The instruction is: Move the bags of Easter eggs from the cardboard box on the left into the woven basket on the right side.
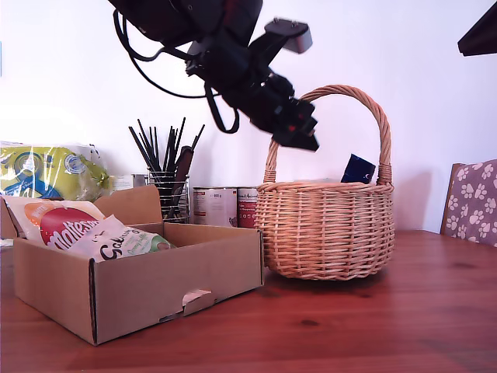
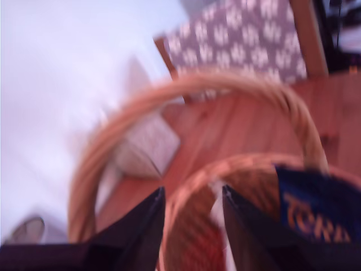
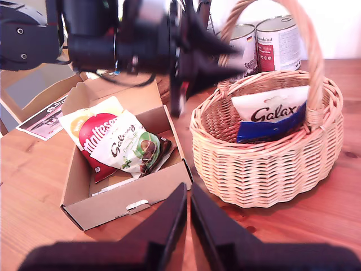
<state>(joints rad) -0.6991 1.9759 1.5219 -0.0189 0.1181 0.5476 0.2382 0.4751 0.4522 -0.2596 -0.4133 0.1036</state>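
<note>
tabletop (image 1: 404,326): reddish-brown wood with visible grain and dark knots, a soft sheen.
cardboard box (image 1: 140,287): plain brown corrugated cardboard, matt, raw edges at the tab slot.
woven basket (image 1: 326,229): light-tan wicker, rough and ribbed; the arched handle is wound in the same cane.
bags of Easter eggs (image 3: 121,144): glossy printed film, creased and catching light; the pouch in the basket (image 3: 271,116) shines the same way.
tins (image 1: 225,206): metal bodies with paper-like labels.
wire holder (image 1: 169,194): thin shiny metal wire, holding matt black sticks.
clear plastic pack (image 1: 46,172): crinkled glossy plastic.
chair cushion (image 1: 472,200): matt printed cloth.
first end effector (image 1: 299,134): matt black plastic-looking housing.
</note>
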